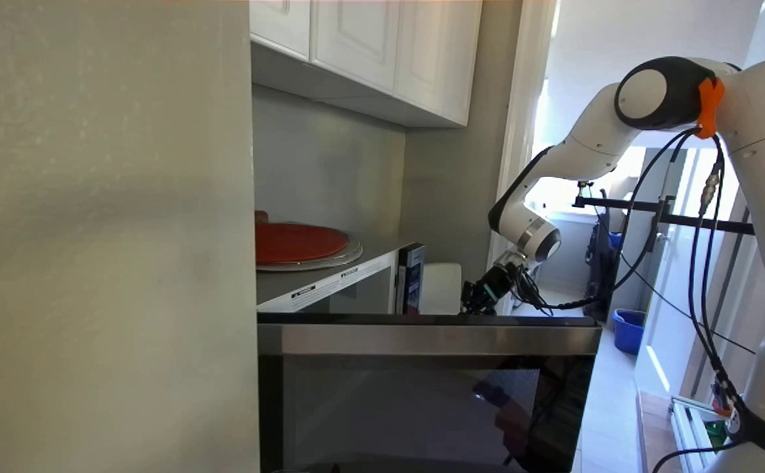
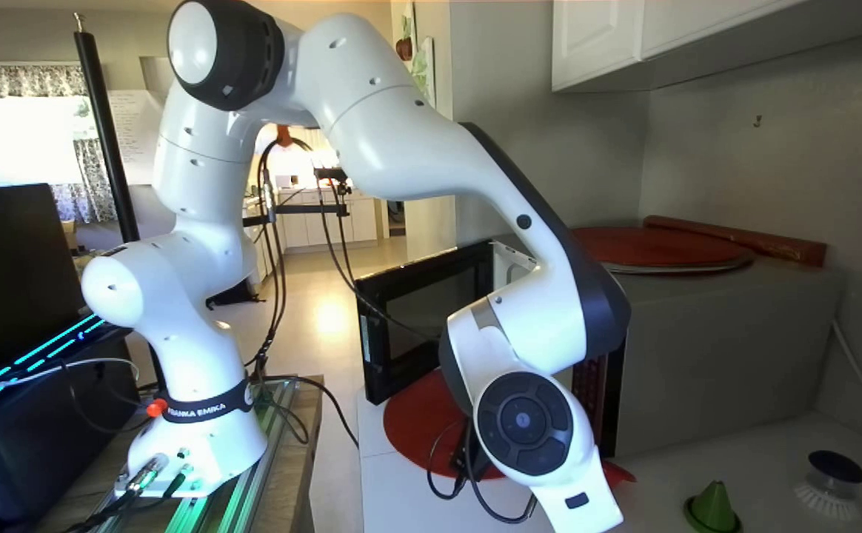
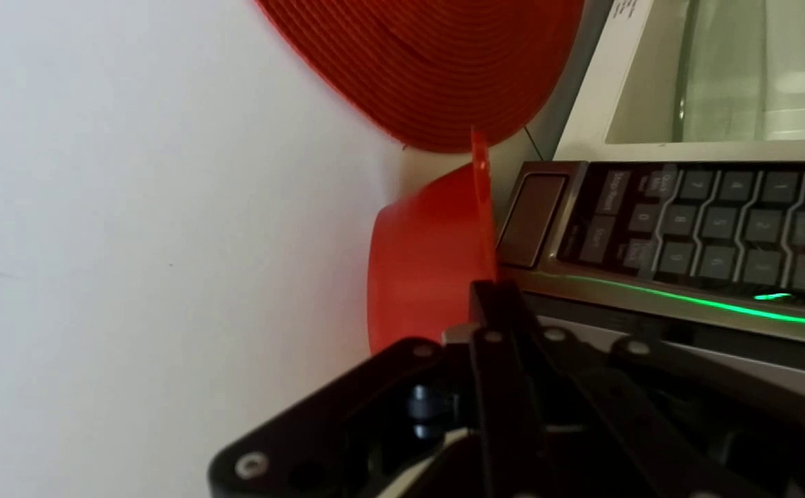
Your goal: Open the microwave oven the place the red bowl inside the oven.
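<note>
Red bowl [image 3: 420, 259]: closed jaws pinch its rim [image 3: 483, 200].

Wrist view crops microwave oven [image 3: 707, 225]; gripper [image 3: 505, 294] partly hides red bowl [image 3: 423, 256].

My white Franka Emika arm [image 2: 401, 141] is arching high, its wrist [image 2: 523, 426] hanging before the microwave oven [image 2: 727, 359], whose door [image 2: 427, 303] is standing open. A sliver of the red bowl [image 2: 617, 474] is peeking past my wrist. A round red placemat [image 2: 422, 422] is lying on the white worktop [image 2: 390, 485]; another red mat [image 2: 657, 246] is resting on the oven beside a red roll [image 2: 764, 245]. A green cone [image 2: 714, 508] and a scrubbing brush [image 2: 836, 468] are standing beside the oven.
</note>
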`<state>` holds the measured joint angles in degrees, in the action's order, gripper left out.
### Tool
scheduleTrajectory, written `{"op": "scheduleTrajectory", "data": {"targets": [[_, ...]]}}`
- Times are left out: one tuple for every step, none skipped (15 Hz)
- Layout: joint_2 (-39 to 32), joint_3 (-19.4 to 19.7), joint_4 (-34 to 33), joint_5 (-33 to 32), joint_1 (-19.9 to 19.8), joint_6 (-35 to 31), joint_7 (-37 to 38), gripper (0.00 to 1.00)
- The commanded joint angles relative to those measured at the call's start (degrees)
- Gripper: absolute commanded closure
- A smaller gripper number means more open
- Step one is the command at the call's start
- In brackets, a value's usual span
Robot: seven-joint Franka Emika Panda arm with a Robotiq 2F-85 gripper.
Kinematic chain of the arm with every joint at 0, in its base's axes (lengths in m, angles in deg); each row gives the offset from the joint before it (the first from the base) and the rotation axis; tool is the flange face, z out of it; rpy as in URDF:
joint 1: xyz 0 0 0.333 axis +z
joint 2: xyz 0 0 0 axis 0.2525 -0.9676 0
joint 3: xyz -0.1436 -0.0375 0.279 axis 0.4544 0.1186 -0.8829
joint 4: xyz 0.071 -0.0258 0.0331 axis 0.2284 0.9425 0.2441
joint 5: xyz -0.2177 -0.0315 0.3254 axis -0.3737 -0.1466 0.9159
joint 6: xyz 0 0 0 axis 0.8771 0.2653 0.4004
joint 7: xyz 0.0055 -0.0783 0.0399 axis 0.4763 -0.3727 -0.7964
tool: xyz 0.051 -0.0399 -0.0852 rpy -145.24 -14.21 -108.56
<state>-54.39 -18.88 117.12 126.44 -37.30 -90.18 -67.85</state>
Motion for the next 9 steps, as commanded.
{"op": "scheduleTrajectory", "data": {"targets": [[0.46,0.81,0.97,0.42,0.0,1.3,-1.14,1.0],[1.25,1.15,1.72,-0.25,-0.33,2.36,-1.3,1.0],[1.95,1.59,2.35,-1.12,-0.68,3.82,-1.22,1.0],[2.85,2.21,3.27,-2.42,-1.16,5.83,-1.29,1.0],[3.7,3.02,4.18,-3.85,-1.62,8.02,-1.59,1.0],[4.46,3.97,5.01,-5.56,-2.16,10.68,-1.84,1.0],[5.3,5.06,5.81,-7.62,-2.73,13.37,-2.28,1.0],[5.89,5.99,6.17,-9.83,-3.28,16.22,-2.28,1.0],[6.32,6.67,6.37,-11.3,-3.69,18.13,-2.81,1.0]]}}
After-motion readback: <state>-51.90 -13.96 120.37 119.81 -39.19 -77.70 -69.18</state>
